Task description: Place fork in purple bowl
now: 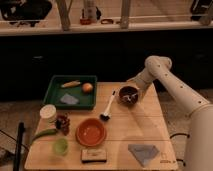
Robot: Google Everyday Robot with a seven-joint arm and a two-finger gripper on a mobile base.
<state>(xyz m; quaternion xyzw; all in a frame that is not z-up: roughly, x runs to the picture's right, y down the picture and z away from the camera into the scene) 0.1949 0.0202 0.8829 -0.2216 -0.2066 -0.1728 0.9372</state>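
The gripper point(134, 90) hangs at the far right edge of the purple bowl point(124, 101), which stands on the right part of the table point(150, 127). The arm reaches down to it from the right. Whether the gripper is wide, narrow or holding anything cannot be told. A slim pale piece, the fork point(131, 98), shows inside the bowl, just below the gripper; I cannot tell if it lies free.

Just left of the bowl lies a brush point(108, 106), black head nearest. At far left a green tray point(56, 95) holds a yellow piece point(70, 84), a round orange fruit point(87, 87) and a grey cloth point(67, 100).

Nearer, an orange bowl point(91, 132) stands with nothing showing in it. Left of it are a white cup point(48, 112), a dark item point(62, 122), a long green vegetable point(44, 133) and a green cup point(61, 146). A sponge point(93, 155) lies at the near edge, and a blue-grey cloth point(142, 152) at near right.
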